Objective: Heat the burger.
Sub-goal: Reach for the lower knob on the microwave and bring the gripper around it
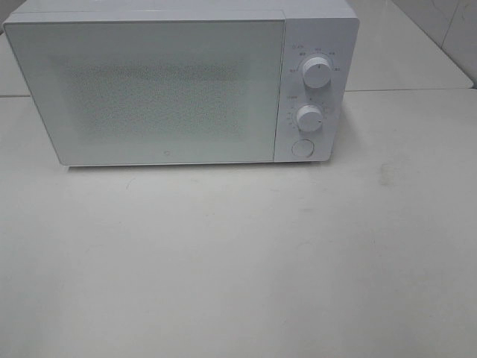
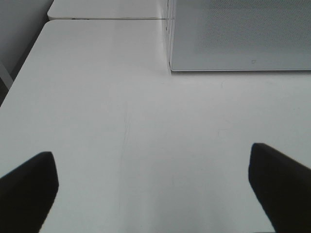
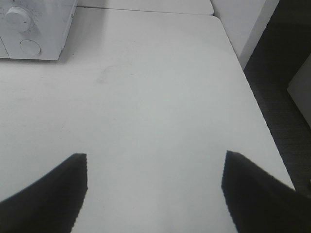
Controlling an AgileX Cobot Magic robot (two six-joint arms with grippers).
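Observation:
The burger is not in view in any frame. A white microwave (image 1: 179, 82) stands at the back of the table with its door shut; two knobs (image 1: 316, 72) and a round button (image 1: 302, 148) are on its right panel. Its lower corner shows in the left wrist view (image 2: 238, 36) and its panel corner in the right wrist view (image 3: 34, 29). My left gripper (image 2: 153, 182) is open and empty above bare table in front of the microwave's left side. My right gripper (image 3: 153, 187) is open and empty to the right of the microwave. Neither gripper shows in the exterior high view.
The white table (image 1: 238, 253) stretches in front of the microwave. Its right edge (image 3: 252, 97) drops to a dark floor in the right wrist view. Its left edge (image 2: 24, 63) shows in the left wrist view. A second table surface (image 1: 406, 52) lies behind.

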